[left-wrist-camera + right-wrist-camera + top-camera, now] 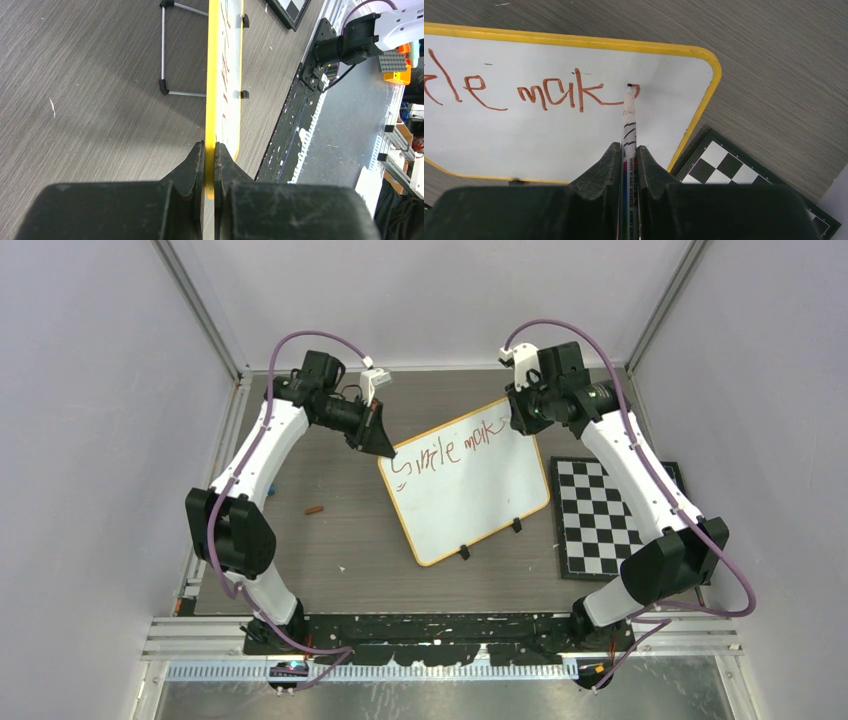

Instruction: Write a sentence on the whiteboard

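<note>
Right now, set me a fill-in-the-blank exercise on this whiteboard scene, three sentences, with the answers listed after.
1. The left gripper is shut on the ____ rim of the whiteboard.
2. The right gripper holds the marker, whose tip sits just past the letter ____ in the sentence.
3. The checkered mat lies beside the whiteboard on the robot's ____ side.

Missing words: yellow; k; right.

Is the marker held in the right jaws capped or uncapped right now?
Uncapped: the white marker shows its bare dark tip against the yellow-rimmed whiteboard, at the end of a red-brown stroke.
</note>
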